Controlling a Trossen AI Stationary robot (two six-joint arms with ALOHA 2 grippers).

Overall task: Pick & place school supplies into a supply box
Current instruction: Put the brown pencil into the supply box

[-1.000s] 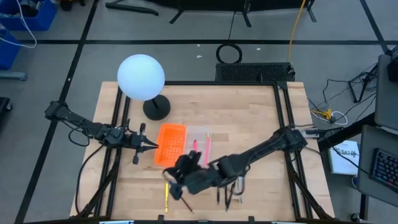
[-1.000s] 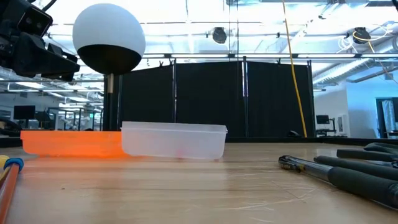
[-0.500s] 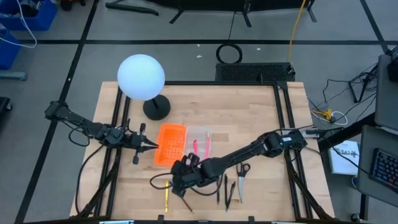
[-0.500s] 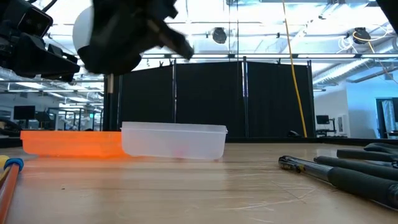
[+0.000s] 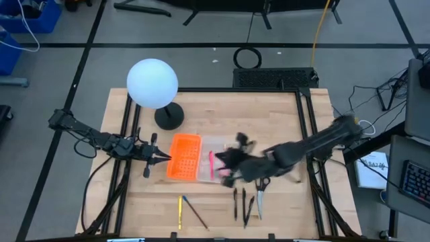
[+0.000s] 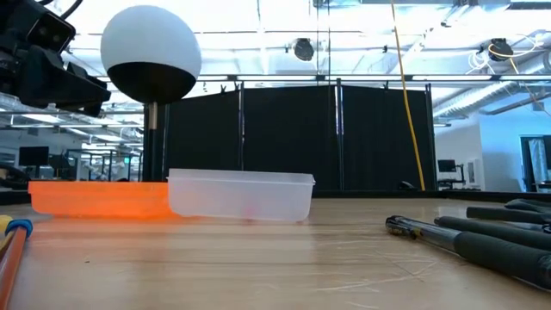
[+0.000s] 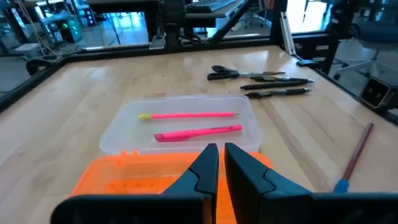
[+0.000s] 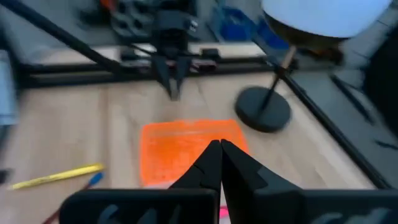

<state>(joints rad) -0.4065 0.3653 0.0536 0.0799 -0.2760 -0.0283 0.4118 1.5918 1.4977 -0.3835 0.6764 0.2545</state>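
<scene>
With my right gripper [image 5: 228, 176] pinched empty over the clear supply box [image 7: 180, 124], I judged another fetch next; left gripper [image 5: 163, 159] waited nearly closed, empty, beside the orange tray [image 5: 184, 156].

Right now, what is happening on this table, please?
A two-armed robot is sorting school supplies into the clear supply box, which already holds two pink pens. The right pincer is shut with nothing visible in it and hangs over the box's right side. The left pincer waits beside the orange tray, nearly closed and holding nothing. The scissors, some dark pens and a yellow pencil lie on the table.
</scene>
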